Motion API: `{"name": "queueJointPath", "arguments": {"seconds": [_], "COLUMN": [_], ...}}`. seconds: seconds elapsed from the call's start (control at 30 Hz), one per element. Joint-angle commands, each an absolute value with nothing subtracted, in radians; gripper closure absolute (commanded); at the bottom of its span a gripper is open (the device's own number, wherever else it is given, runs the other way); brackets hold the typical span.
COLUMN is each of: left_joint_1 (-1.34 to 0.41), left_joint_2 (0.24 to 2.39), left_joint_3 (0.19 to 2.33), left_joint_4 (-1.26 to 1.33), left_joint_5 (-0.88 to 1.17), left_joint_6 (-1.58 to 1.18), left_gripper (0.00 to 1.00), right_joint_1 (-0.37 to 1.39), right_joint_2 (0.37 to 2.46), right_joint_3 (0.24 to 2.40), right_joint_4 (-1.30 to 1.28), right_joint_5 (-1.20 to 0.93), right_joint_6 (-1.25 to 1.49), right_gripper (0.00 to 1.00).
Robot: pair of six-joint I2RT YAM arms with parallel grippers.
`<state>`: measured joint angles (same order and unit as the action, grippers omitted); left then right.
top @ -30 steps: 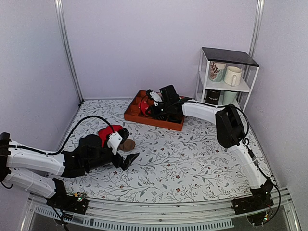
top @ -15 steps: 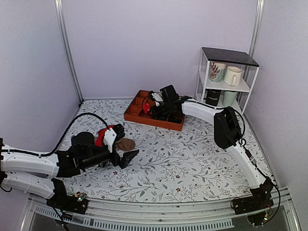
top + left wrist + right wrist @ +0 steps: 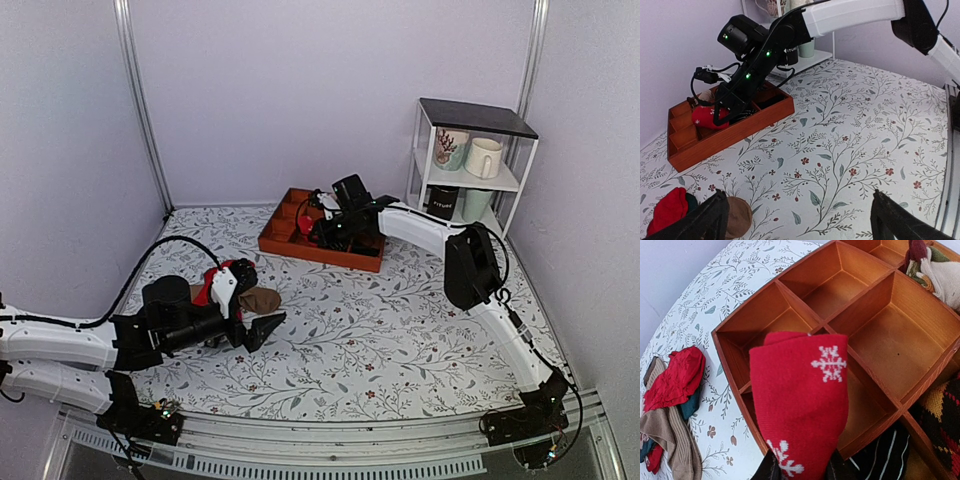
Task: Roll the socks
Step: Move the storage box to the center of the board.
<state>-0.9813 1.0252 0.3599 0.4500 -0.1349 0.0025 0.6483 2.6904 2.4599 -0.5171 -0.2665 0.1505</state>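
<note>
**Right claw holds the rolled red socks over the wooden tray**

The right claw (image 3: 719, 114) is closed to a narrow gap on the rolled red socks (image 3: 800, 400), a bright red bundle with white snowflake marks. In the right wrist view it grips the bundle's lower end, with a dark finger (image 3: 766, 471) showing on either side of the fabric. The bundle sits over the divided wooden tray (image 3: 729, 335), above a partition between bare compartments. From the left wrist view it looks low among the tray walls, but whether it touches the wood I cannot tell.

Other compartments of the tray are filled:
- A beige and maroon bundle (image 3: 940, 270) lies in one at the top right of the right wrist view.
- A dark striped bundle (image 3: 880, 460) and a diamond-patterned knit one (image 3: 940, 415) sit along the lower right.

The left claw (image 3: 799, 196) stands wide open with nothing between its fingers. It is well above the floral counter (image 3: 865, 125), well apart from the tray. Just beside its left finger lies a loose heap of socks (image 3: 670, 212) in red, brown and a dark green, spread flat on the counter.

A white wire shelf (image 3: 470, 150) stands at the counter's far right corner, behind the right arm — mugs (image 3: 484, 157) sit on its tiers.
</note>
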Motion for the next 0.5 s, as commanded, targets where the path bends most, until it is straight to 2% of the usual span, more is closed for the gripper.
{"name": "queueJointPath", "arguments": {"seconds": [0.0, 0.47], "left_joint_1": [-0.968, -0.963], "left_joint_2": [1.012, 0.998], "left_joint_3": [0.345, 0.346], "left_joint_4": [0.456, 0.412], "left_joint_5": [-0.128, -0.140], "left_joint_6": [-0.002, -0.008], "left_gripper": [0.01, 0.01], "right_joint_1": [0.642, 0.661], "right_joint_2": [2.703, 2.379], "right_joint_3": [2.312, 1.728], "right_joint_4": [-0.758, -0.549], "right_joint_5": [-0.189, -0.152], "right_joint_6": [0.152, 0.199], "right_gripper": [1.00, 1.00]}}
